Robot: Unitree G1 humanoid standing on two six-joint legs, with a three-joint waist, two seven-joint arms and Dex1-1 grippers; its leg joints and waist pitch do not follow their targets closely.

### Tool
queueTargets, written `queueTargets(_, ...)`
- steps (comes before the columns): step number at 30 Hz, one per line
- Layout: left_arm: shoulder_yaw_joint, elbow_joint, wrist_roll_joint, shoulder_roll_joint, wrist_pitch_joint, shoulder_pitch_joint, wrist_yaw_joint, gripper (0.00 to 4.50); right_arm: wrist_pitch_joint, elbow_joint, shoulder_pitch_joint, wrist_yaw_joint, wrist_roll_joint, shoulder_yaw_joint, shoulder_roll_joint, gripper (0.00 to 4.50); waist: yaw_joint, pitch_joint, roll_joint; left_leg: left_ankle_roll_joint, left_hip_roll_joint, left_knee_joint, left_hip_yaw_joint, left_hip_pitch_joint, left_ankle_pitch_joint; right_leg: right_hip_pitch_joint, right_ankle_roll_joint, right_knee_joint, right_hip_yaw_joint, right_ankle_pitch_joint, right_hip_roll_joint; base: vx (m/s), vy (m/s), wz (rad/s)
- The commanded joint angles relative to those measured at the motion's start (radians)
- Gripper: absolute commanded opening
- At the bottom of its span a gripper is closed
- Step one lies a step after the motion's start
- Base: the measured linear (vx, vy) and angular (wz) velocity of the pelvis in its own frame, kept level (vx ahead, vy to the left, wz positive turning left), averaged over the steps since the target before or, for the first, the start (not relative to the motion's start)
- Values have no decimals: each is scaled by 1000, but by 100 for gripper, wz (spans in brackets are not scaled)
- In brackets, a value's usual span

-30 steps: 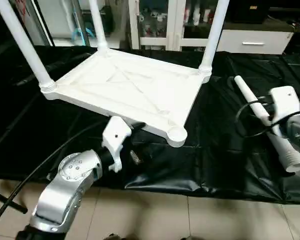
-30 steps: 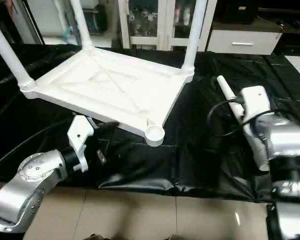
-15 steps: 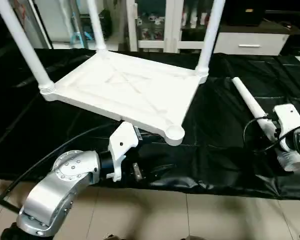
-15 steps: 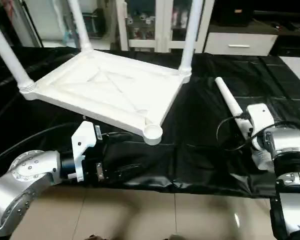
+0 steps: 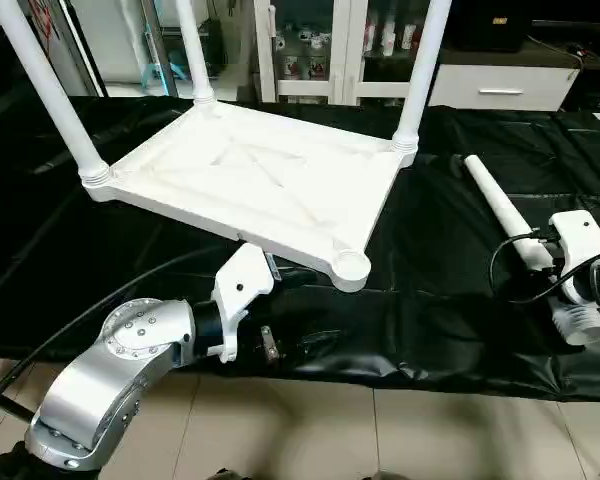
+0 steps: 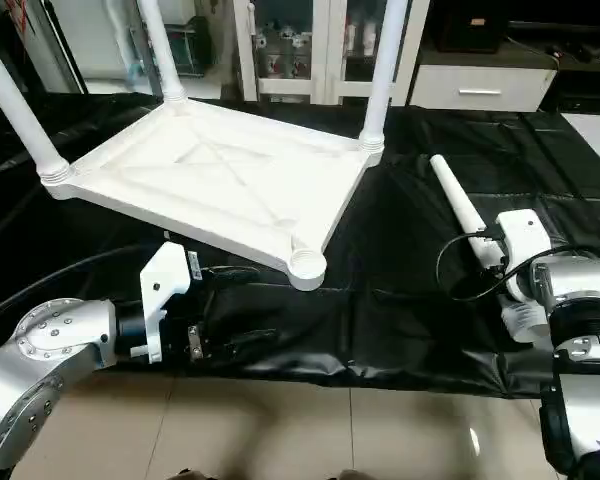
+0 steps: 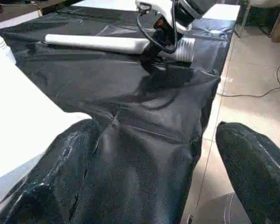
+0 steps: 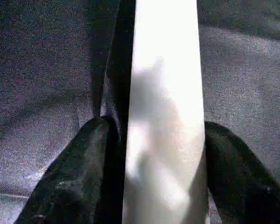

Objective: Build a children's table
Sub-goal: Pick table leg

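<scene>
white table top (image 5: 250, 180), black cover (image 5: 450, 300)

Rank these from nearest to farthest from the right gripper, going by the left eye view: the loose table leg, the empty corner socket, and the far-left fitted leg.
1. The loose table leg: lying on the black cover, between the right gripper fingers.
2. The empty corner socket: near corner of the upturned top, left of the gripper.
3. The far-left fitted leg: standing at the top's left corner, farthest.
</scene>
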Motion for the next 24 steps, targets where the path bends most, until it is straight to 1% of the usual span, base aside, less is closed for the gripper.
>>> queueTargets(1,-4,-22,-3,10,-2,-12,-3,450,2,8,-14,10,0,-16,-1,266,2,-62,-22,17,7,-64,-3,7,-251,39,-232,-76,14,-309,-20,0,0,0)
queueTargets(2,-7,-23,-1,11,-5,-10,-1,450,1,6,-11,15,4,-20,0,241,2,-63,-21,17,7,-65,-4,7,-251,40,-230,-76,14,-311,-21,0,0,0)
queueTargets(3,-8,-23,0,11,-7,-10,0,450,0,6,-10,15,5,-21,1,241,2,-63,-21,16,7,-65,-4,7,-248,40,-230,-75,15,-307,-21,0,0,0)
queueTargets(5,-8,-22,4,11,-13,-9,2,450,-8,-3,-6,13,6,-24,0,227,2,-63,-21,17,7,-65,-4,7,-244,40,-232,-75,14,-301,-20,0,0,0)
queueTargets(6,-8,-21,6,10,-17,-8,4,450,-10,-8,-4,13,6,-24,-1,211,2,-63,-21,18,7,-65,-4,6,-244,40,-232,-75,14,-302,-20,0,0,0)
queueTargets(7,-7,-20,8,9,-21,-8,6,450,-13,-14,-3,13,6,-25,-2,211,2,-63,-21,18,7,-65,-4,6,-245,40,-231,-75,14,-303,-20,0,0,0)
queueTargets(8,1,-14,10,2,-25,-11,19,450,-18,-41,-3,14,15,-33,-3,193,2,-63,-23,19,7,-65,-3,6,-244,40,-229,-75,14,-304,-21,0,0,0)
queueTargets(9,13,-3,14,-10,-27,-19,41,450,-14,-90,1,33,37,-48,0,190,1,-64,-29,21,7,-64,-3,5,-240,41,-228,-75,15,-303,-21,0,0,0)
queueTargets(10,26,12,20,-24,-30,-29,64,450,8,-142,5,50,65,-67,3,190,1,-65,-35,27,7,-63,-2,3,-229,44,-223,-74,16,-289,-20,0,0,0)
queueTargets(11,37,26,22,-39,-23,-39,88,450,21,-184,10,52,80,-82,6,186,3,-67,-31,34,7,-63,-5,1,-207,46,-219,-70,16,-276,-21,0,0,0)
queueTargets(12,41,32,23,-45,-20,-43,97,450,27,-202,12,54,87,-88,7,184,3,-66,-30,37,7,-63,-3,1,-202,45,-215,-71,18,-270,-19,0,0,0)
queueTargets(13,57,59,33,-68,-24,-60,135,450,56,-266,24,32,108,-118,17,184,3,-64,-35,42,5,-62,-1,1,-191,43,-211,-72,20,-265,-17,0,0,0)
queueTargets(14,72,85,41,-90,-21,-77,173,450,76,-327,38,-7,123,-150,32,184,5,-67,-35,43,6,-61,-2,3,-185,43,-211,-70,19,-265,-19,0,0,0)
queueTargets(15,82,103,49,-105,-23,-88,200,450,80,-383,53,-47,134,-179,49,184,6,-65,-33,40,5,-63,-2,3,-174,41,-198,-75,21,-278,-19,0,0,0)
queueTargets(16,84,110,54,-110,-33,-93,207,450,82,-420,63,-73,145,-201,64,184,7,-67,-32,37,5,-62,-2,5,-173,41,-197,-73,20,-281,-20,0,0,0)
queueTargets(17,86,116,58,-114,-45,-97,213,450,81,-459,73,-100,157,-225,80,184,6,-69,-32,36,4,-63,-3,4,-163,41,-190,-72,20,-279,-20,0,0,0)
queueTargets(18,86,117,59,-114,-46,-97,213,450,81,-463,74,-102,158,-227,82,184,7,-70,-32,35,5,-63,-4,4,-157,41,-188,-72,20,-273,-20,0,0,0)
queueTargets(19,96,120,44,-134,-47,-105,226,450,81,-587,102,-146,202,-278,143,183,8,-69,-31,35,5,-64,-3,6,-150,39,-188,-73,20,-261,-19,0,0,0)
queueTargets(20,96,120,42,-136,-46,-106,227,450,82,-598,104,-150,206,-282,149,183,10,-69,-23,35,5,-65,-3,5,-146,39,-186,-71,22,-249,-20,0,0,0)
queueTargets(21,101,119,35,-147,-40,-110,235,450,90,-660,117,-175,221,-303,178,183,8,-73,-25,35,6,-65,-5,4,-132,40,-189,-67,20,-222,-18,0,0,0)
queueTargets(22,102,120,35,-155,-42,-114,242,450,103,-726,133,-199,232,-321,207,183,10,-74,-26,38,6,-66,-5,4,-116,41,-189,-65,22,-190,-18,0,0,0)
queueTargets(23,103,121,34,-161,-44,-116,246,450,113,-764,142,-215,239,-332,227,183,10,-77,-25,42,6,-65,-6,4,-99,41,-200,-60,20,-162,-18,0,0,0)
queueTargets(24,105,128,37,-174,-46,-122,260,450,123,-833,159,-246,248,-346,262,183,12,-75,-24,43,6,-65,-4,5,-93,39,-202,-61,22,-154,-17,0,0,0)
